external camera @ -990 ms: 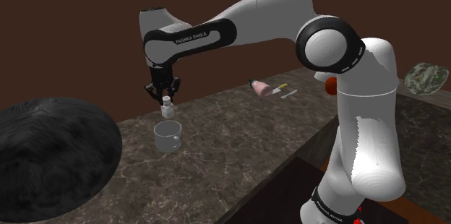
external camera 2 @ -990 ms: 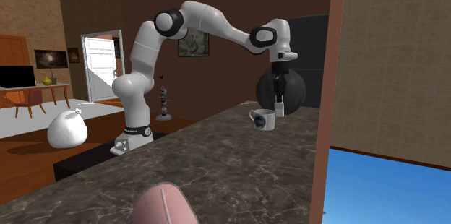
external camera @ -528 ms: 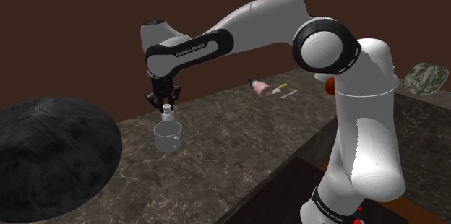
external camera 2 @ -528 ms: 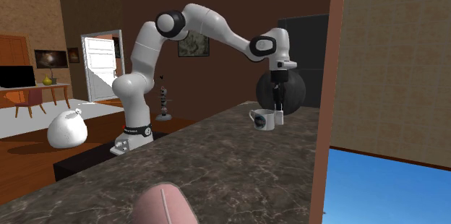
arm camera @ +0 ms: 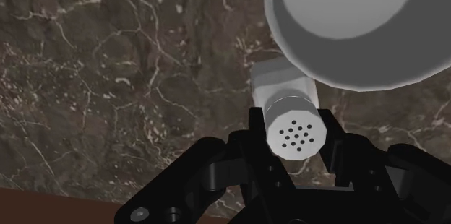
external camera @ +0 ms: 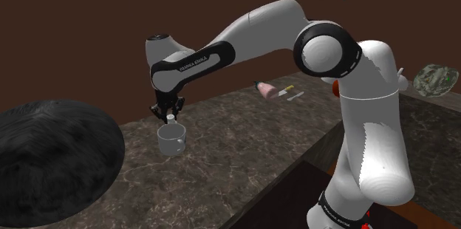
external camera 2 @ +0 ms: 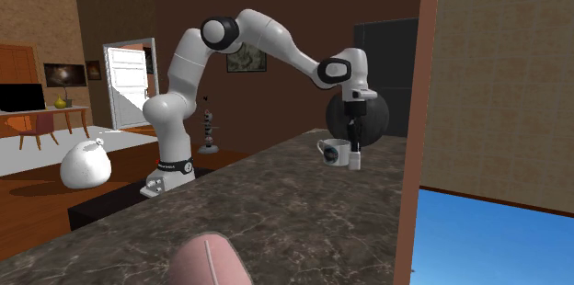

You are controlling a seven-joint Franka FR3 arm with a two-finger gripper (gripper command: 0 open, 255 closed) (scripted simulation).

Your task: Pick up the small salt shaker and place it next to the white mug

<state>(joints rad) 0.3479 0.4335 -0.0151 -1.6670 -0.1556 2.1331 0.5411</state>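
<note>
Shoulder view: a dark marbled counter (external camera: 244, 154) is seen carrying the white mug (external camera: 171, 139). The gripper (external camera: 168, 114) is noted closed down to the width of the salt shaker (arm camera: 288, 103), which is clasped near its cap between both fingers. Its long axis is held upright, perforated cap toward the hand, base just beside the white mug.

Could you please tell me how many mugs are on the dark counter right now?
1. The mug stands on the counter, beside the shaker clasped in the claw. Others may be hidden behind the big dark mound.
</note>
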